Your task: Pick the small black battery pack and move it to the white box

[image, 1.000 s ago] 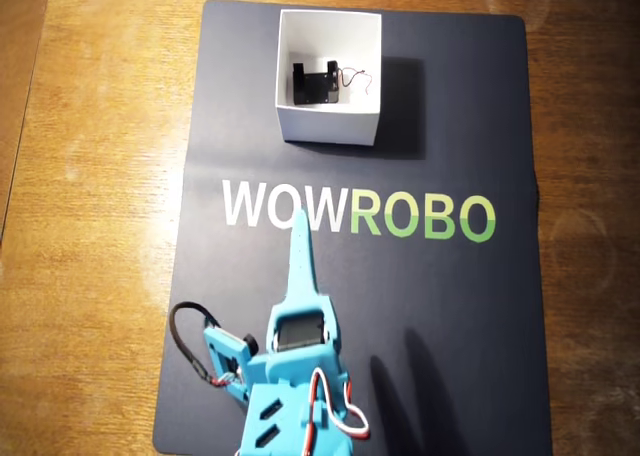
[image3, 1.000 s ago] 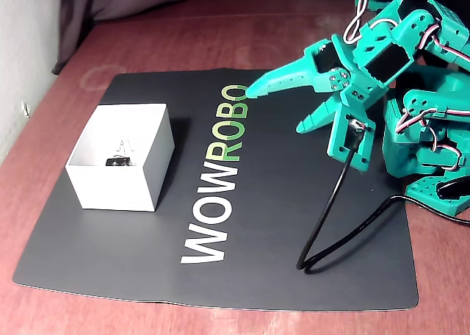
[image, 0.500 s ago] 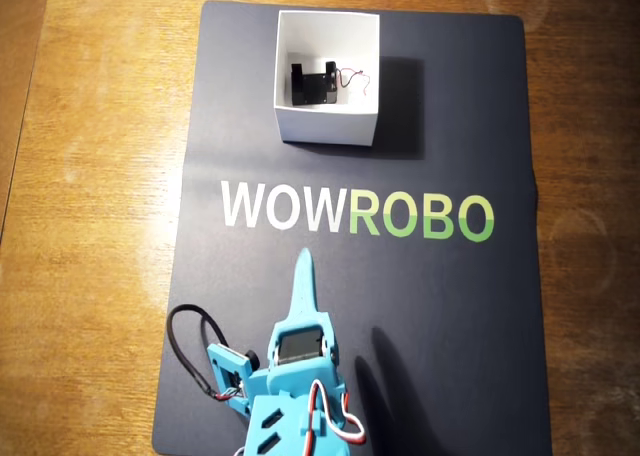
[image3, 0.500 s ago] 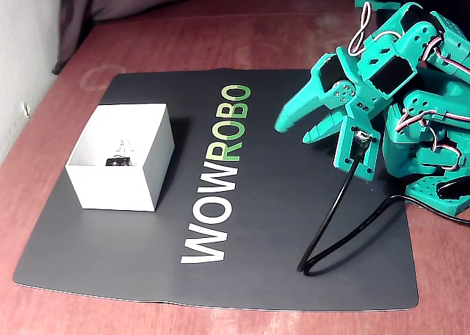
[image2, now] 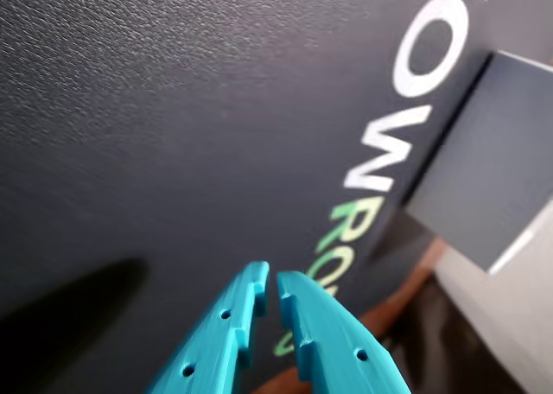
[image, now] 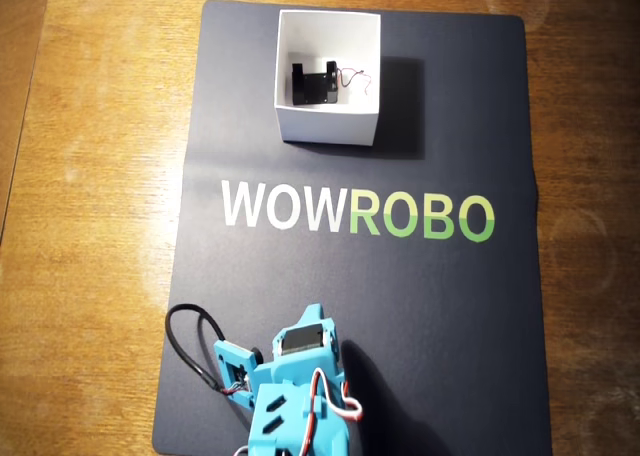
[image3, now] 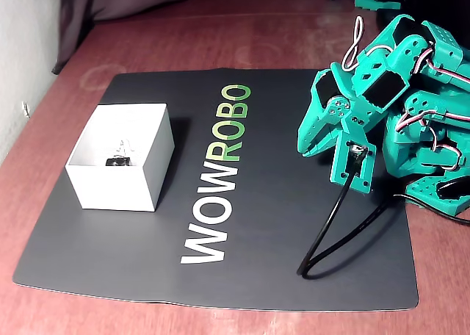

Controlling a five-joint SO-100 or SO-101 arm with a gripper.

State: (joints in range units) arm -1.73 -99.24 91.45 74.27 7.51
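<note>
Battery pack (image: 314, 83) lying on the floor of the white box (image: 327, 128), wires trailing toward the right wall in the overhead view. Box standing near the far edge of the dark mat (image: 430, 306), walls clear of the lettering (image: 357, 214). Wide bare mat between box and arm (image3: 382, 85). Gripper (image2: 270, 283) folded back near the mat's near edge, jaws almost touching, a thin slit between them, holding nothing. Black cable (image3: 330, 225) looping over the mat. Wooden tabletop (image: 90, 226) bare on both sides.
</note>
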